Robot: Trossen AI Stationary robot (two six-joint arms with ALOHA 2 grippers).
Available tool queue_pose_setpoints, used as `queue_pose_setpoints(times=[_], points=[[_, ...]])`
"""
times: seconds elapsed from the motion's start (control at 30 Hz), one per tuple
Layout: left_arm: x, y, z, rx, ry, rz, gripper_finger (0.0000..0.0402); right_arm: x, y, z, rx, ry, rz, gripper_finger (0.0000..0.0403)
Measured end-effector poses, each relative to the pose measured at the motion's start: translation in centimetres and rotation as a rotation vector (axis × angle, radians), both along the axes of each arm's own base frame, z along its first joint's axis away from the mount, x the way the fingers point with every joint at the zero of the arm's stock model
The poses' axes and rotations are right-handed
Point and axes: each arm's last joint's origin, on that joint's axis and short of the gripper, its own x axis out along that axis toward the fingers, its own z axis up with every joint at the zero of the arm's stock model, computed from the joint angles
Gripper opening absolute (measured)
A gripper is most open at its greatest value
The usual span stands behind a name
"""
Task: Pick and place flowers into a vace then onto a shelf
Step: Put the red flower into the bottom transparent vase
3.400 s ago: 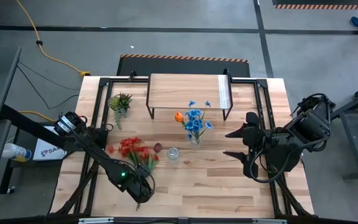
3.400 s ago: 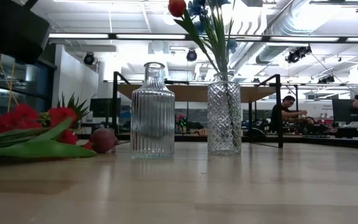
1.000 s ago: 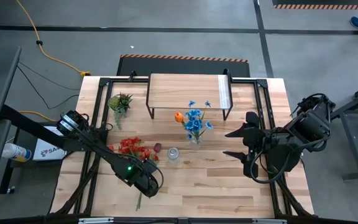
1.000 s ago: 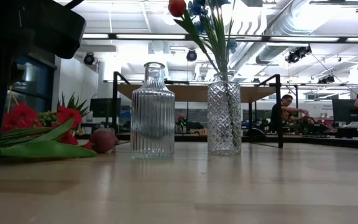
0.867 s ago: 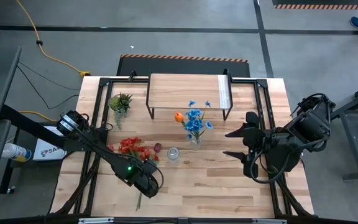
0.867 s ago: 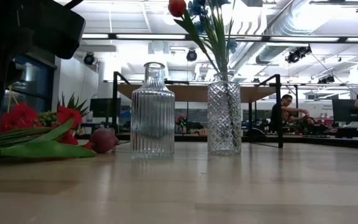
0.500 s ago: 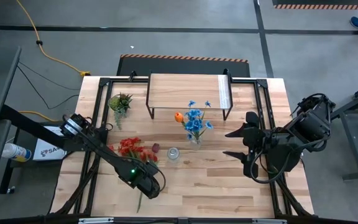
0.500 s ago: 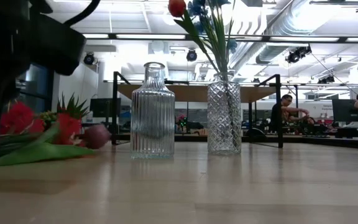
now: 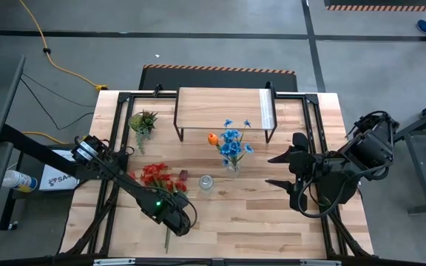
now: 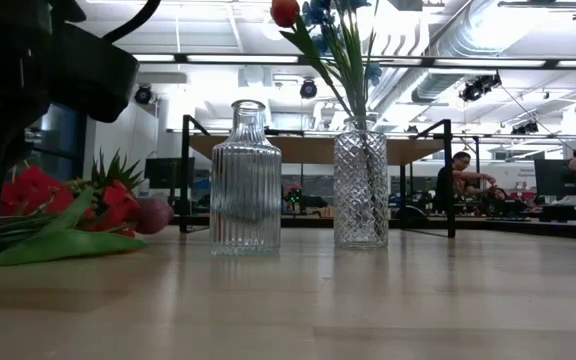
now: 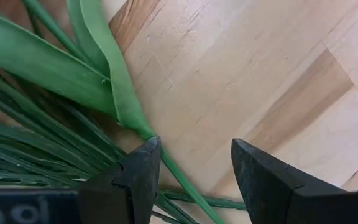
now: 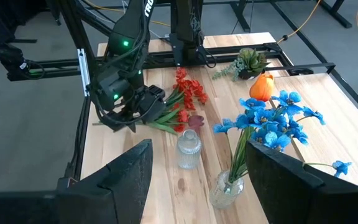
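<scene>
Lying between the parted jaws of the left gripper [image 11: 191,168]: a thin green stem [image 11: 182,180] from the red-bloomed bunch [image 9: 154,176], running across the gap close to the inner face of one finger [image 11: 138,171], the other finger standing clear of it over bare table [image 9: 265,222]; fanning out beside that first finger, the broad leaves [image 11: 55,68] and remaining stems of the bunch; not gripping anything, jaws spread wide.

Resting on the near left part of the table, red blooms pointing toward the shelf [image 9: 224,109] and stems trailing under the left gripper [image 9: 174,218]; lying just beside the blooms, the dark maroon tulip [image 9: 183,175]; standing near it, an empty ribbed glass bottle [image 9: 206,182]; standing just past that, the cut-glass vase [image 9: 232,168] holding the blue-bloomed bunch [image 9: 232,142] and the orange tulip [image 9: 212,138]; sitting near the shelf's left leg, a small green leafy tuft [image 9: 143,121].

Waiting well apart at the right side, the right gripper [image 9: 283,170] with fingers spread and holding nothing.

Compared with 3.4 s ago: bunch still lying on the table, only shifted a little in the low view [image 10: 43,215], red heads at about the same height and the maroon tulip [image 10: 153,214] shifted with them; left gripper now nearer the stems' middle than the table's front edge; right arm, bottle and vase unchanged.
</scene>
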Motion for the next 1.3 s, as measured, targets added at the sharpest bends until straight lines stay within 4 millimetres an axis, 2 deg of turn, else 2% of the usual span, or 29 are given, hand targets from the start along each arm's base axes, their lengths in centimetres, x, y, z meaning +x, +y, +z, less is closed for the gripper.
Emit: queue_pose_setpoints(times=[0.3,1.3], points=[[0.2,0.0,1.5,0.068,0.013,0.024,0.0231,0.0,0.0,0.0,0.0,0.0,-0.001,0.0245],[0.2,0.0,0.9,0.071,0.035,0.03,0.0231,0.0,-0.1,0.0,-0.022,-0.009,-0.012,0.0245]])
